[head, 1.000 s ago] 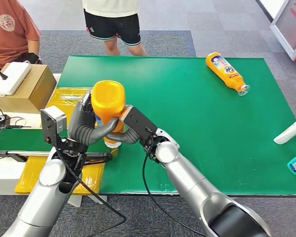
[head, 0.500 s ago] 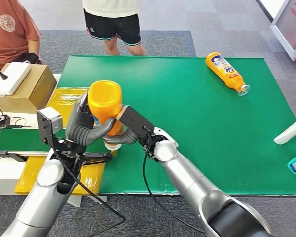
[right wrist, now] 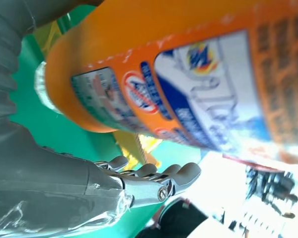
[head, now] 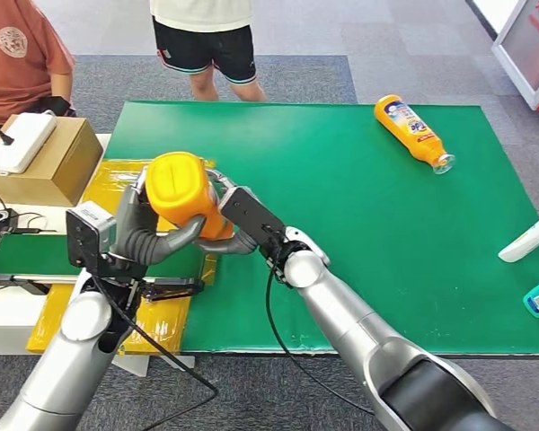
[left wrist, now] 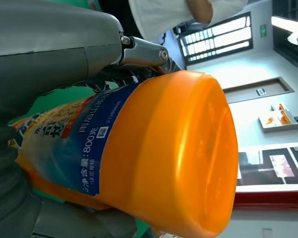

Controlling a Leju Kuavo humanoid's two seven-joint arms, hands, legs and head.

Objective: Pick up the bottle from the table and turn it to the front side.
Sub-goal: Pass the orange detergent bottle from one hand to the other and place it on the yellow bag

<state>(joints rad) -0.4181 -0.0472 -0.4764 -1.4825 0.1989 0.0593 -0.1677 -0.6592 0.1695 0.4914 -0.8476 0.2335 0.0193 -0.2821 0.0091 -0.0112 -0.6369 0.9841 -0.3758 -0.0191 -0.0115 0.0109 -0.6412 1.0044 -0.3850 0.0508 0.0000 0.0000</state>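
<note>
The orange bottle [head: 179, 189] with a blue label is held above the near left part of the green mat [head: 362, 233], tilted with its flat base toward me and its neck pointing down and away. My left hand [head: 141, 232] grips its body; in the left wrist view the hand [left wrist: 46, 49] wraps the bottle [left wrist: 159, 153]. My right hand [head: 242, 220] sits at the neck end. In the right wrist view its fingers [right wrist: 177, 173] lie stretched out beneath the bottle [right wrist: 170, 74] with a gap of green between them.
A second orange bottle [head: 411, 131] lies at the mat's far right. A cardboard box [head: 49, 171] with a white device stands at the left, beside a yellow sheet [head: 63, 314]. One person [head: 202, 40] stands at the far edge, another [head: 19, 54] sits far left. White and teal items [head: 531, 238] lie at the right edge.
The bottle has tipped over in my left hand, its base swinging left and toward me. My left arm has shifted slightly left; the right hand has stayed at the neck end.
</note>
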